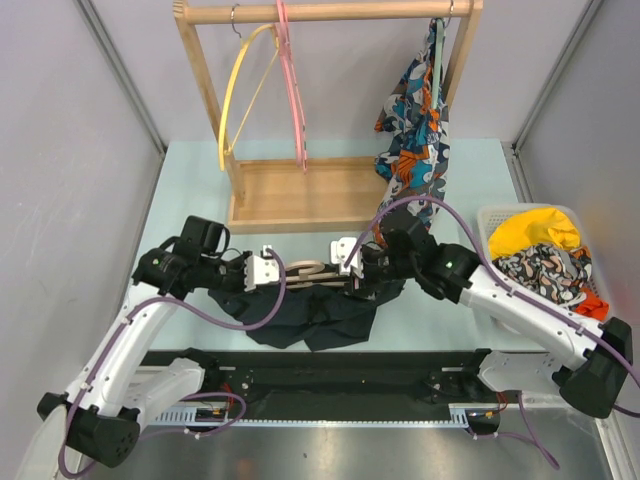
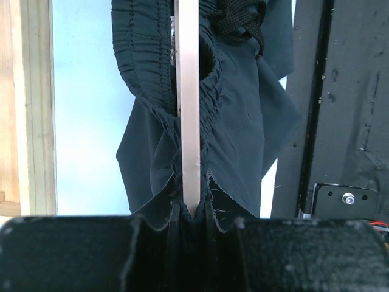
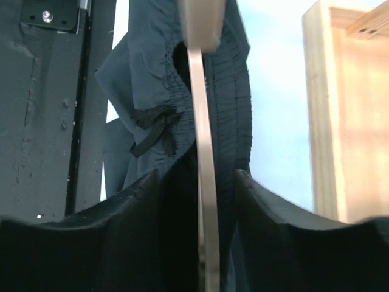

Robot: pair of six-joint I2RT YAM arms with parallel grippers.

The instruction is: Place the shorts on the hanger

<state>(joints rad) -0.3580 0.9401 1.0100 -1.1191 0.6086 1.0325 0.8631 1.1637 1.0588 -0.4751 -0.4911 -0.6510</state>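
The dark navy shorts [image 1: 312, 318] hang from the thin tan hanger [image 1: 305, 270], held level above the table between my two grippers. My left gripper [image 1: 265, 270] is shut on the hanger bar [image 2: 186, 91], with the shorts' fabric [image 2: 243, 121] pinched beside it at the jaws [image 2: 193, 210]. My right gripper [image 1: 345, 262] stands open around the other end. There the bar [image 3: 205, 176] and the gathered waistband [image 3: 234, 121] run between its fingers [image 3: 197, 173], with room on the left side. The drawstring bow [image 3: 155, 125] shows near it.
A wooden rack [image 1: 300, 195] stands behind, carrying a yellow hanger [image 1: 232, 110], a pink hanger [image 1: 295, 90] and a colourful patterned garment [image 1: 415, 130]. A white basket [image 1: 490, 215] at the right holds a yellow cloth [image 1: 530, 232] and patterned clothes. A black rail [image 1: 330, 365] runs along the near edge.
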